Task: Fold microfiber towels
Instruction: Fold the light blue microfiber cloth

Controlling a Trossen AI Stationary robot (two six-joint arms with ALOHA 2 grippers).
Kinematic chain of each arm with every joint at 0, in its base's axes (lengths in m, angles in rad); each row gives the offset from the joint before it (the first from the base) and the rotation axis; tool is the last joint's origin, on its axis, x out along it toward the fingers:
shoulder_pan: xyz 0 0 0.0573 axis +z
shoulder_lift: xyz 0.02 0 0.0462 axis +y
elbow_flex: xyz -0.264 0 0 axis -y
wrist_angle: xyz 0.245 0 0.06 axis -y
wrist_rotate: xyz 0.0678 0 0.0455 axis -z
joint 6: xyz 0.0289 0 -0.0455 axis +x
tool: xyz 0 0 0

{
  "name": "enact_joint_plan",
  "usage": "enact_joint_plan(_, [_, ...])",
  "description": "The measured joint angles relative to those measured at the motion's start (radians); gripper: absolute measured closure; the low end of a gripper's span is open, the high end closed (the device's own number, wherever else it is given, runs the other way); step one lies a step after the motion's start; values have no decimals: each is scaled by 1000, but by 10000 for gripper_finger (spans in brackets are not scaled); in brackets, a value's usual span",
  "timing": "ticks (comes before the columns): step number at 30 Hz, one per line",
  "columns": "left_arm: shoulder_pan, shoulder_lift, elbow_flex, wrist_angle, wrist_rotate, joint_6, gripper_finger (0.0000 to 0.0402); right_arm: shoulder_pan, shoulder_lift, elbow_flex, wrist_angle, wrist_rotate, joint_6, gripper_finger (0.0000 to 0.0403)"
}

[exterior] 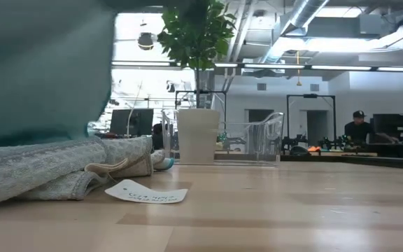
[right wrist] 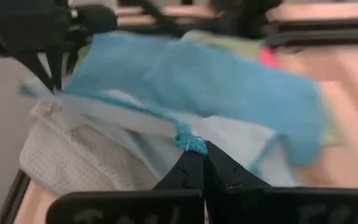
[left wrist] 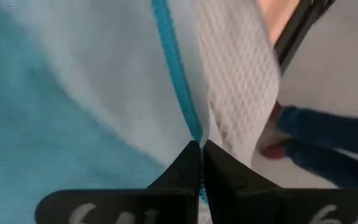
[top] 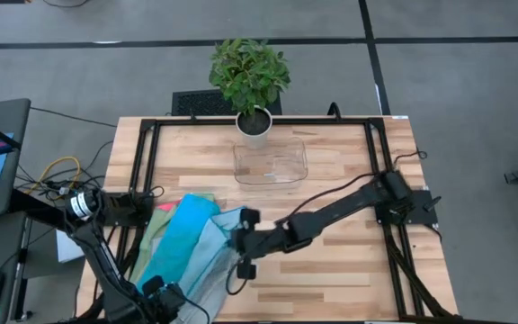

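Note:
A pile of microfiber towels lies at the table's near left. A bright blue one (top: 183, 234) lies over green and yellow ones (top: 156, 225), with a bit of pink (right wrist: 267, 57) behind. A light grey towel with teal edging (top: 209, 261) covers the pile's near right side. My left gripper (top: 176, 301) is at the near edge, shut on this grey towel. My right gripper (top: 230, 239) is at the pile's right side, shut on the same towel. In the low view, grey cloth (exterior: 54, 168) rests on the table under a raised teal-blue mass (exterior: 40, 70). My left gripper pinches the grey towel's teal-edged border (left wrist: 194, 132) between its two fingertips, coming steeply from above. The cloth spreads away from the fingers; one layer or several, I cannot tell. My right gripper pinches the teal edging (right wrist: 191, 144) of the grey towel between its fingertips, slanting down from the table's right side. The held edge is raised off the pile, and the cloth falls away from it in loose folds (right wrist: 123, 143).
A clear plastic tray (top: 271, 162) stands at the far middle, with a potted plant (top: 252, 76) behind it. A white label (exterior: 145, 194) lies on the wood beside the pile. The table's right half (top: 349, 270) is bare wood. A person sits in the room behind (exterior: 357, 126).

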Motion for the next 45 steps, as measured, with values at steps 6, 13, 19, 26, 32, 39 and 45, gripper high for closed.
enact_joint_plan(6, [22, -46, 145, -322, -109, -17, 401, 17, -171, 0, -190, 83, 100, 394])
enact_joint_plan(13, [160, -84, 311, -619, -149, 294, 401, 106, -314, 0, -381, 342, 277, 394])
enact_joint_plan(19, [295, -108, 414, -678, -209, 669, 401, 190, -408, 0, -566, 519, 453, 394])
enact_joint_plan(26, [458, -158, 528, -680, -279, 913, 401, 286, -482, 0, -724, 639, 648, 394])
enact_joint_plan(32, [582, -171, 662, -679, -304, 1138, 401, 341, -540, 0, -761, 755, 675, 394])
enact_joint_plan(39, [756, -170, 778, -679, -328, 1406, 401, 286, -609, 0, -887, 822, 667, 394])
enact_joint_plan(45, [916, -170, 822, -677, -329, 1632, 401, 206, -662, 0, -1044, 820, 665, 394])
